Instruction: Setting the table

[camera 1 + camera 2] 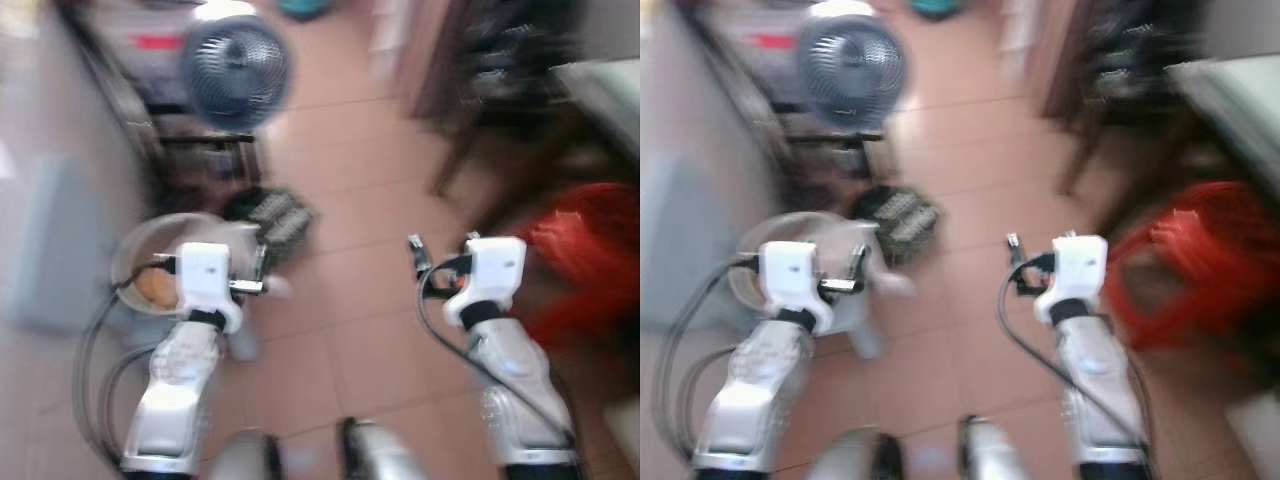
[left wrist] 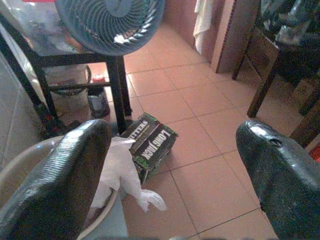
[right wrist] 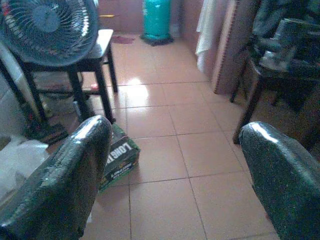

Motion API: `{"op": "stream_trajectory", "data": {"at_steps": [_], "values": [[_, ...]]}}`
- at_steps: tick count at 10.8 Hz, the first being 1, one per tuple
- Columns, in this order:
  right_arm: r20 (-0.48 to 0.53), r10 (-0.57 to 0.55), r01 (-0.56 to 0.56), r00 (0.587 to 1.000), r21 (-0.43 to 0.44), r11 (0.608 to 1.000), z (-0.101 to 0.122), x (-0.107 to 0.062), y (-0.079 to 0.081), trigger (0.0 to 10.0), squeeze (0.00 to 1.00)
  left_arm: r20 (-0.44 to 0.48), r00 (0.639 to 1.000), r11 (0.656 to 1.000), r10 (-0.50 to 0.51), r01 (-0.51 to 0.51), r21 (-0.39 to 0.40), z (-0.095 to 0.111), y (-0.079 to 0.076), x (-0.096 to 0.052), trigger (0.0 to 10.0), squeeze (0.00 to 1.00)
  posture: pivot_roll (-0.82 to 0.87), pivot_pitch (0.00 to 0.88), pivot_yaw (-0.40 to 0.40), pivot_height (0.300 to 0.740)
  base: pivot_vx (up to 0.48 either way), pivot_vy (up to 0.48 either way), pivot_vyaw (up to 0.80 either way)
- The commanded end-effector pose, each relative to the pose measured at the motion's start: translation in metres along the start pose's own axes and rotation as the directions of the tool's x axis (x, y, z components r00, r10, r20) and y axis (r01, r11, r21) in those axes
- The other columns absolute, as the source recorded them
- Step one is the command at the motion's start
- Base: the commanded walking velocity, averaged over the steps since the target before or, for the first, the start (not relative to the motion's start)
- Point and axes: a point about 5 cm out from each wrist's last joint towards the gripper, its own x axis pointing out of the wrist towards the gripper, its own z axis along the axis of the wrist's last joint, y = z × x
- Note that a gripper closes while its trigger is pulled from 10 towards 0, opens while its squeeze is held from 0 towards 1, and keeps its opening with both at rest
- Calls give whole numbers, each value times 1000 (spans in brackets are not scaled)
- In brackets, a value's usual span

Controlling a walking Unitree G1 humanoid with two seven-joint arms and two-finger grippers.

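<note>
Box (image 2: 150, 145) marked "LONG JACK", floor fan (image 2: 111, 22)

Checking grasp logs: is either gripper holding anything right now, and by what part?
Nothing is held. The left gripper and the right gripper are both open.

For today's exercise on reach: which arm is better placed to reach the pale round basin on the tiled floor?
Probably left: the left gripper, open, hovers beside the pale round basin; the right gripper is farther off.
</note>
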Motion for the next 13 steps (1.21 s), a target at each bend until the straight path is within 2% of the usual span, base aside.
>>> {"op": "stream_trajectory", "data": {"at_steps": [1, 4, 5, 6, 9, 11, 12, 13], "values": [[-15, -2, 2, 1000, 0, 1000, -2, -2, -1, 10000, 0, -5, 1000, 1000, 0, 0, -16, 0, 2, -2, 10000, 0, -26, 189, 20, 740, 0, 0, -800], [-18, -5, 5, 1000, -4, 1000, -1, -2, -3, 10000, 0, 14, 1000, 999, -12, 13, -48, 3, 0, -1, 10000, 0, -27, 187, 19, 740, 0, 0, -800], [-16, -6, 6, 1000, -4, 1000, -1, -2, -4, 10000, 0, 19, 1000, 1000, -6, 6, -9, 1, 4, -2, 10000, 0, -26, 191, 21, 740, 0, 0, -800], [-15, -8, 8, 1000, -2, 1000, -1, -3, -4, 10000, 0, 11, 1000, 1000, 22, -22, -6, -1, 10, -3, 10000, 0, -26, 190, 20, 740, 0, 0, -800], [-11, -6, 6, 1000, -2, 1000, -1, -3, -3, 10000, 0, 11, 1000, 1000, -1, 1, 3, 0, 10, -1, 10000, 0, -28, 182, 20, 740, 0, 0, -800], [3, -7, 7, 1000, -16, 1000, 3, -3, -5, 10000, 0, 23, 1000, 1000, -15, 15, -19, 1, 8, -1, 10000, 0, -26, 181, 13, 740, 0, 0, -800], [40, -2, 4, 999, -68, 998, 9, -5, -5, 10000, 0, 54, 999, 998, -9, 12, -54, 5, 8, -1, 10000, 0, -21, 185, 11, 740, 0, 0, -800], [60, -12, 16, 998, -82, 996, 14, -8, -7, 10000, 0, 75, 997, 998, 7, -2, -70, 7, 7, -4, 10000, 0, -21, 185, 11, 740, 0, 0, -800]]}}
